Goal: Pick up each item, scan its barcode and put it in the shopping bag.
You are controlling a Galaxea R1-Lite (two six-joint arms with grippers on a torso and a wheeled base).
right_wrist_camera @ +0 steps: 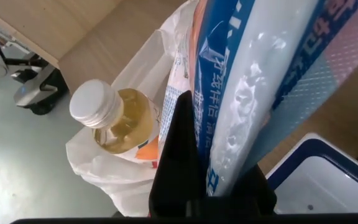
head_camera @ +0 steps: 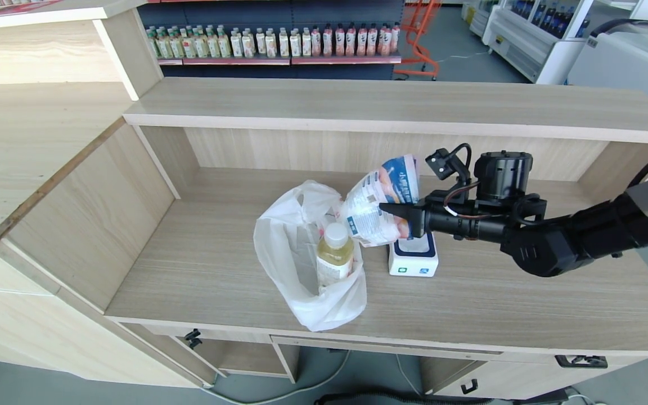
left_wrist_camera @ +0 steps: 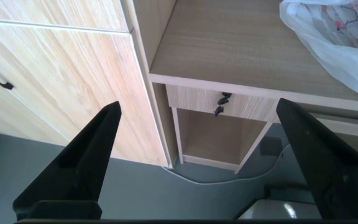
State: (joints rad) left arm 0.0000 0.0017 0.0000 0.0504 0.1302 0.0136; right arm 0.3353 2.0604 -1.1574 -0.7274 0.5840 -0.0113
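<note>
Where the counter (head_camera: pixel 200 264) ends at its front corner, the left gripper (left_wrist_camera: pixel 199 104) hangs higher than the counter top, fingers spread wide with nothing between them. On the counter a white shopping bag (head_camera: pixel 296 264) stands open, a bottle (head_camera: pixel 334 256) of yellowish drink upright inside. Just beside the bag sits a white scanner (head_camera: pixel 413 260). Above the scanner, the right gripper (head_camera: pixel 396 215) is clamped on a blue and white packet (head_camera: pixel 380 194), held upright close by the bag's mouth. Farther back, a shelf (head_camera: pixel 279 59) carries rows of bottles.
</note>
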